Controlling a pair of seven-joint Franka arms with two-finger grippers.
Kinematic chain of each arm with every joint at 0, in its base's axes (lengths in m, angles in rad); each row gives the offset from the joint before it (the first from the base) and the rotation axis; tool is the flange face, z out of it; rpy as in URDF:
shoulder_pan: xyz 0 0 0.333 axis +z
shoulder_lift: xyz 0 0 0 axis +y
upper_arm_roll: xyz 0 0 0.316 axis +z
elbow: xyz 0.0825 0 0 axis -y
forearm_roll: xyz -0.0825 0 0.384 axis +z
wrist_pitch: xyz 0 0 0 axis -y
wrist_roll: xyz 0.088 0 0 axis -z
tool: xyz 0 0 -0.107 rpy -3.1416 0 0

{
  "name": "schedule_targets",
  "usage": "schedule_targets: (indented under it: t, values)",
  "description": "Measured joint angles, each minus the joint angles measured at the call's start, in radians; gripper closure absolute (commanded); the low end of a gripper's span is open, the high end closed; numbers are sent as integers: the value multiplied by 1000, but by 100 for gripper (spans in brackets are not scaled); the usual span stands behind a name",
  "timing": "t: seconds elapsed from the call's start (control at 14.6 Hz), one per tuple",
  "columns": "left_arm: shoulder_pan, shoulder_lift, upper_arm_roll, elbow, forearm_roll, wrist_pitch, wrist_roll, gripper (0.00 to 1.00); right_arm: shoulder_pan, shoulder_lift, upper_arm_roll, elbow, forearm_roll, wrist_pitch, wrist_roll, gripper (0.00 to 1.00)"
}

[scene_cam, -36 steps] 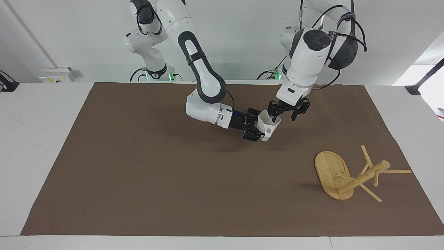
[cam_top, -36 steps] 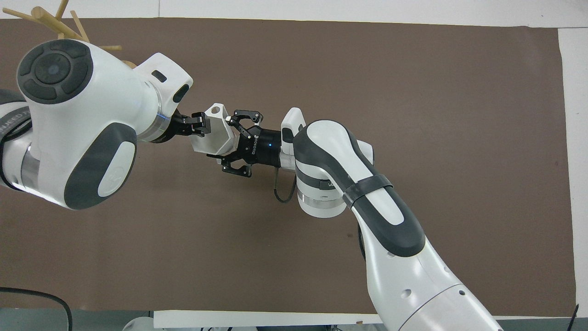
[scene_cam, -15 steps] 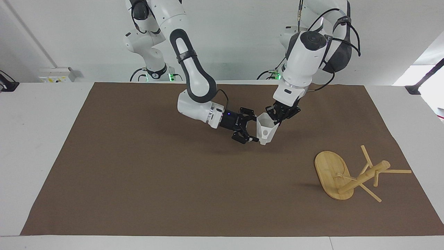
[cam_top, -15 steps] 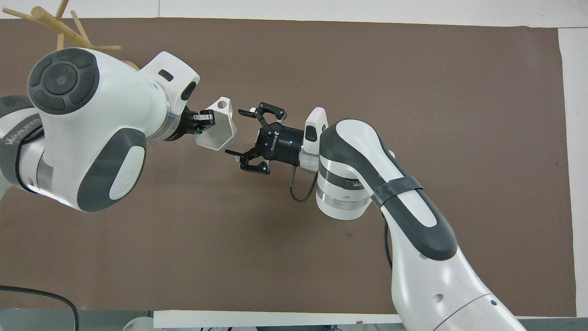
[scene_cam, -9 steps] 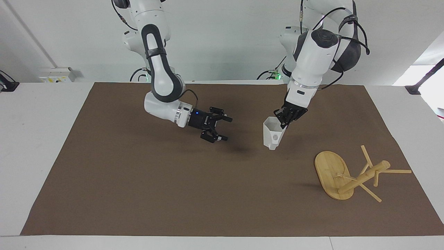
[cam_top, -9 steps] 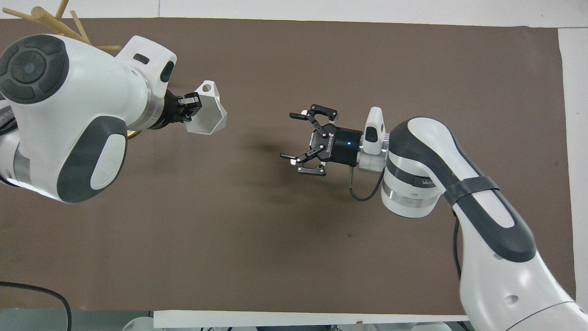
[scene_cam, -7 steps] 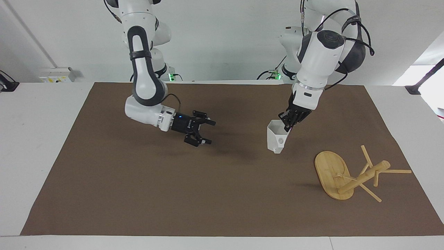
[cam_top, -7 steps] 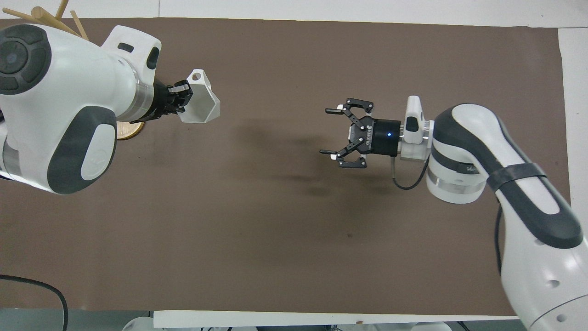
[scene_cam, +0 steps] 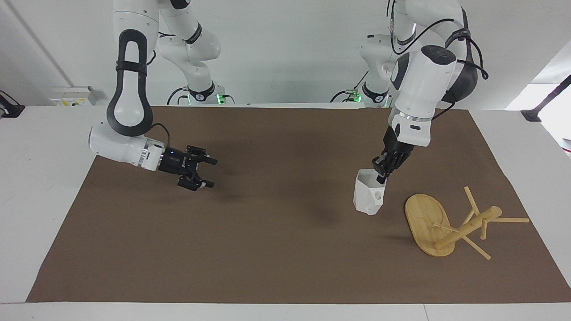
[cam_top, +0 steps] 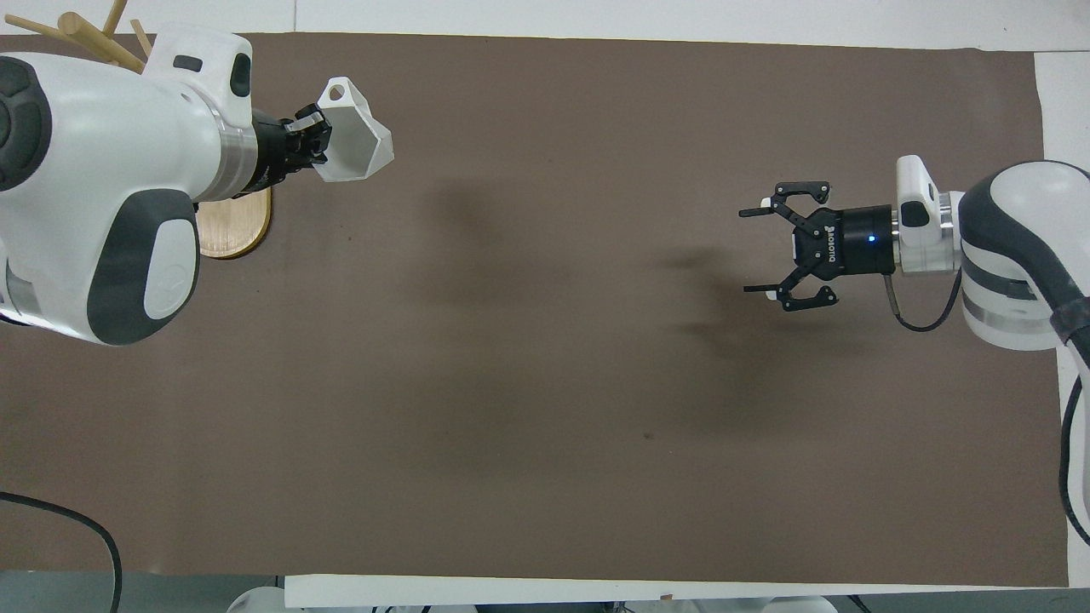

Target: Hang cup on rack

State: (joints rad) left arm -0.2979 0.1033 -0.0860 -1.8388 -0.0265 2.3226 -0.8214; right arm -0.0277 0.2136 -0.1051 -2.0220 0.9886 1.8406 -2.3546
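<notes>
The left pincer [scene_cam: 382, 174] is clamped shut on the cup [scene_cam: 368, 197], gripping it at the rim beside the handle, so the cup hangs below the fingertips, mouth up, clear of the mat [scene_cam: 276, 249]. In the facing view it is in the air just at 9 o'clock of the rack [scene_cam: 446, 225], close to the oval base but not touching it. The overhead view shows the same grip, with the cup [cam_top: 349, 145] sticking out from the left pincer [cam_top: 313, 136] toward 3 o'clock and its handle hole turned to 12.

What the coming move hangs on is how the rack stands. It is upright near the left arm's end of the bench: the base lies flat on the mat, and the post rises straight up from it, toward 2 o'clock in the facing view, with thin pegs sticking out from the post's sides. So from the cup the pegs are at about 4 o'clock, with the base in between. One peg looks well placed to take a handle, and the rack doesn't need standing up first.

The left arm is much the nearer to the rack but its pincer is full. The right pincer [scene_cam: 203, 173] holds nothing, jaws spread wide, over the mat at the right arm's end, well apart from cup and rack; in the overhead view it [cam_top: 766, 247] points toward 9 o'clock
</notes>
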Motion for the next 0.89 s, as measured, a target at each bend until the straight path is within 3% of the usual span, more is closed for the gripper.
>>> schedule_targets:
  t: [0.41,0.62,0.89]
  values:
    - [94,-83,1,-274,1,391,0,100,-58,-45,-1,130,-410,-128,235,0]
    - [136,-105,1,-343,1,494,1,100,-57,-88,1,208,-565,-207,445,0]
    - [140,-99,-1,-424,-6,726,0,100,-50,-149,14,267,-694,-242,723,0]
